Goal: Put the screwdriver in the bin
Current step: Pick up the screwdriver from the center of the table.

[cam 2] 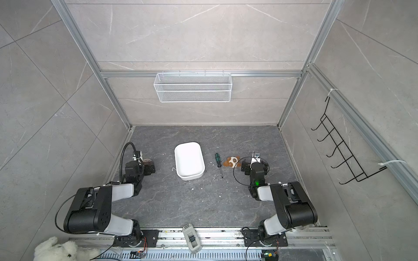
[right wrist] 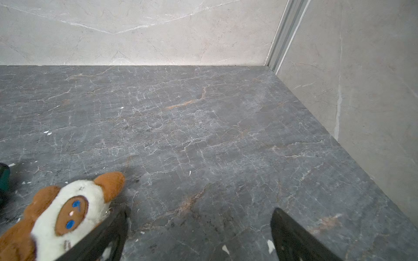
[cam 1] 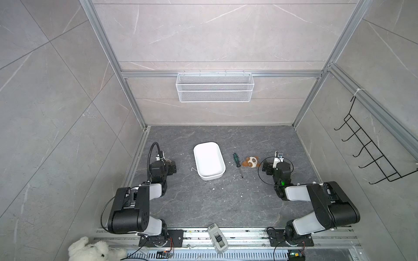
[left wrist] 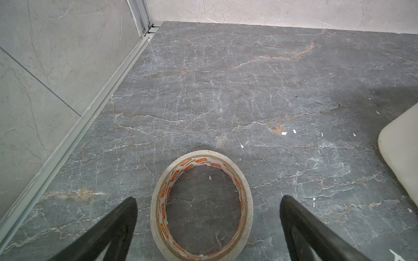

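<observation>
The screwdriver [cam 1: 237, 163] [cam 2: 218, 163], green-and-black handle and thin dark shaft, lies flat on the dark floor in both top views, handle toward the back wall. Left of it, a short gap away, stands the empty white bin [cam 1: 209, 160] [cam 2: 189, 160]; its corner [left wrist: 402, 158] shows in the left wrist view. My right gripper [right wrist: 200, 210] is open over bare floor, to the right of the screwdriver, with a plush toy between them. Only the handle end [right wrist: 3, 176] shows in the right wrist view. My left gripper [left wrist: 208, 198] is open, left of the bin.
A brown-and-white plush toy [cam 1: 251, 162] [right wrist: 63, 214] lies against one right finger. A tape roll [left wrist: 201, 157] lies flat between the left fingers. A wire mesh basket [cam 1: 214, 87] hangs on the back wall and a black hook rack [cam 1: 371, 149] on the right wall. A grey device [cam 1: 217, 240] sits on the front rail.
</observation>
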Tool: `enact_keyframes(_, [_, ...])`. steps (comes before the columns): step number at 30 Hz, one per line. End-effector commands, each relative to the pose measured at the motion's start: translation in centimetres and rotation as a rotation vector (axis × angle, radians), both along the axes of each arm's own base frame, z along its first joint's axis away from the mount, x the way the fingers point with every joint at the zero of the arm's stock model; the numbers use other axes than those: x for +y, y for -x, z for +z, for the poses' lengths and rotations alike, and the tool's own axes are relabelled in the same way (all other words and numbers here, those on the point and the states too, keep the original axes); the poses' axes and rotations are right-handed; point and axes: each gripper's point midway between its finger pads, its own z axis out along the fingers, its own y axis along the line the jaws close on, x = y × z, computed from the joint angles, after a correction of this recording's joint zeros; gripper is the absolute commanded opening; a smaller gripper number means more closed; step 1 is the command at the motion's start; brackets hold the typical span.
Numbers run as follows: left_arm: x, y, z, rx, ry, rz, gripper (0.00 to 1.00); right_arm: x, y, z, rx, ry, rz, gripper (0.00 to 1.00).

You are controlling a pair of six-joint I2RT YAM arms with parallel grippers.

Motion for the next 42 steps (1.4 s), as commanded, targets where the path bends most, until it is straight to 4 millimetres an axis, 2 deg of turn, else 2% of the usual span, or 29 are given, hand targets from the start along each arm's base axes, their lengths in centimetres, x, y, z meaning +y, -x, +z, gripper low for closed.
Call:
enact_keyframes(1, [0.21, -0.87, 1.40, -0.051, 0.004, 0.009, 1.00, 0.30, -0.39, 0.72, -0.027, -0.002, 0.010, 0.99])
enact_keyframes(38, [0.24, -0.82, 1.35, -0.050, 0.004, 0.010, 1.00, 0.28, -0.40, 0.70, -0.027, -0.003, 0.009, 0.99])
enact_keyframes(42, [0.05, -0.89, 1.93, -0.045, -0.011, 0.004, 1.00, 0.30, -0.36, 0.77, -0.029, -0.002, 0.011, 0.99])
